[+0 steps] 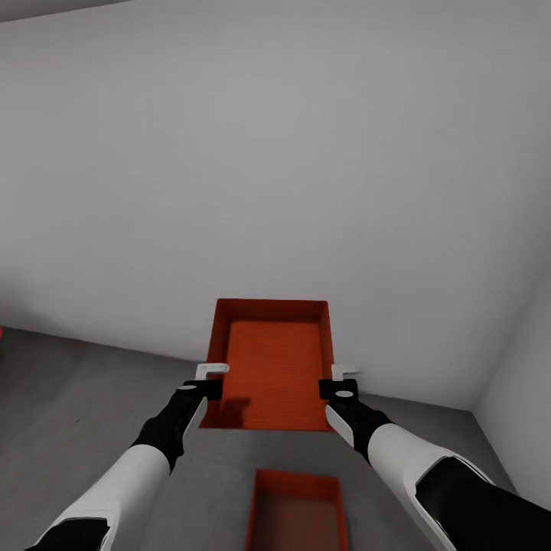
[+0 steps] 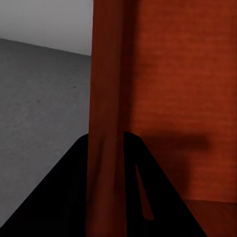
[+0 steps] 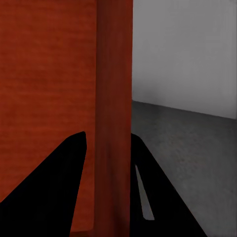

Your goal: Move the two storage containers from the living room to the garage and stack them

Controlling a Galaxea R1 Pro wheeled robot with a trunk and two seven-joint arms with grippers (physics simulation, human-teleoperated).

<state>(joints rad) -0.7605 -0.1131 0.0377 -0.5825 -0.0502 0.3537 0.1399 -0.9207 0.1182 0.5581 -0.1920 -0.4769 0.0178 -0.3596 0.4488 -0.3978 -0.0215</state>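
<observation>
A plain grey-white wall fills the upper two thirds of the head view. It meets a second wall in a corner at lower right. Below lies dark grey, mottled concrete floor, evenly and softly lit.

The right pincer straddles a thin upright wall of an orange-red storage container: one dark finger lies on the container's inner side, the other on the outer side, only the outer one against the wall between them. The container's faintly ribbed inner surface spreads wide beside the wall. Beyond it lie the dark grey mottled floor and a plain grey-white room wall.
</observation>
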